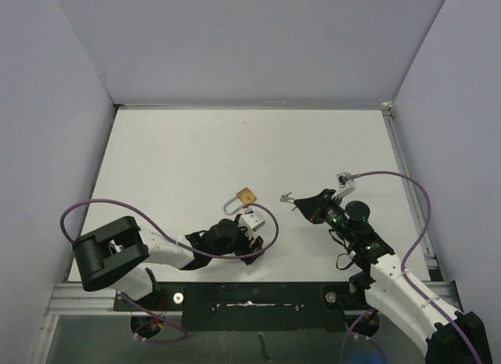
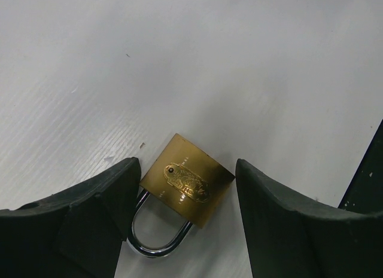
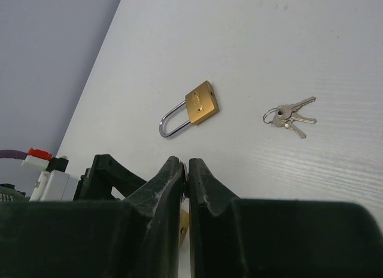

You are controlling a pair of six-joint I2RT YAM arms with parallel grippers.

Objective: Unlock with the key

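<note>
A brass padlock (image 1: 245, 196) with a steel shackle lies flat on the white table (image 1: 196, 153). In the left wrist view the padlock (image 2: 187, 183) lies between my open left gripper's (image 2: 187, 170) fingertips, its corner touching the left finger (image 2: 114, 188). In the top view the left gripper (image 1: 237, 220) sits just near of the lock. A bunch of small silver keys (image 1: 286, 197) lies on the table right of the lock; they also show in the right wrist view (image 3: 288, 116), as does the padlock (image 3: 200, 104). My right gripper (image 1: 299, 204) (image 3: 186, 164) is shut just right of the keys, apart from them.
Grey walls enclose the table on the left, back and right. Purple cables (image 1: 391, 176) loop over the table beside both arms. The black base rail (image 1: 250, 305) runs along the near edge.
</note>
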